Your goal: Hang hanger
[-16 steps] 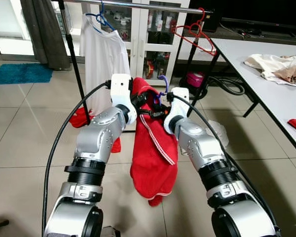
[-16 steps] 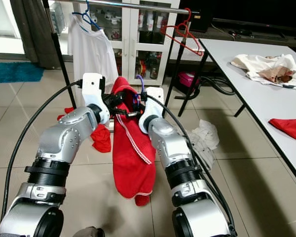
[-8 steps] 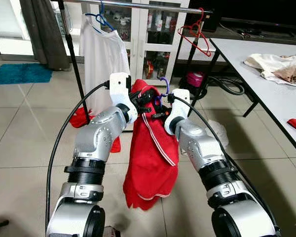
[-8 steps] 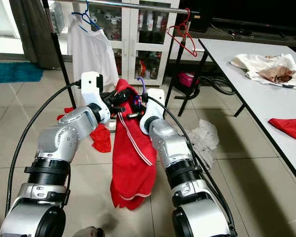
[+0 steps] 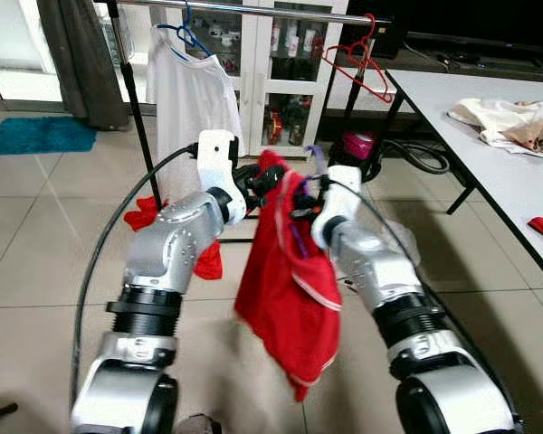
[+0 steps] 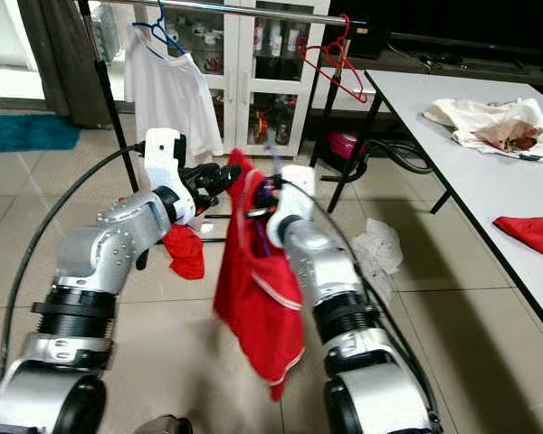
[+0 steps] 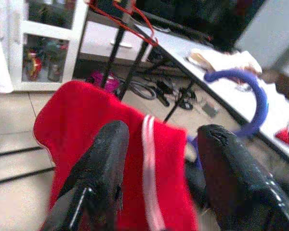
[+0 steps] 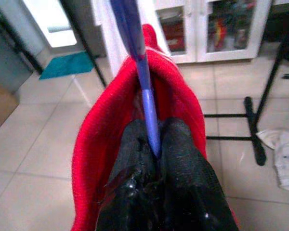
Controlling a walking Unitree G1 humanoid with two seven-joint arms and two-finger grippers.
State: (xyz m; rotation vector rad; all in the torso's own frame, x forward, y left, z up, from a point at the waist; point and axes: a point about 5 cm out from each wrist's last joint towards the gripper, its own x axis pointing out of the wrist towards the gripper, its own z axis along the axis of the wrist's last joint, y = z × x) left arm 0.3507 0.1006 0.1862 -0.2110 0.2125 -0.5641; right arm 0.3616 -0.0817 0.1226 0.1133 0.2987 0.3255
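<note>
Right wrist view shows the right pincer (image 8: 156,159) clamping the purple hanger (image 8: 143,86) inside the red garment (image 5: 285,289); left pincer (image 7: 159,159) released.

A white shirt (image 5: 192,95) hangs upper left on a blue hanger — a teal rug (image 5: 38,134) at far left, crumpled cloths (image 5: 511,122) on the white table (image 5: 489,167) at right.

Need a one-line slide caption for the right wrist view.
Right gripper clamps the purple hanger inside the red garment, facing the white glass-door cabinet.
</note>
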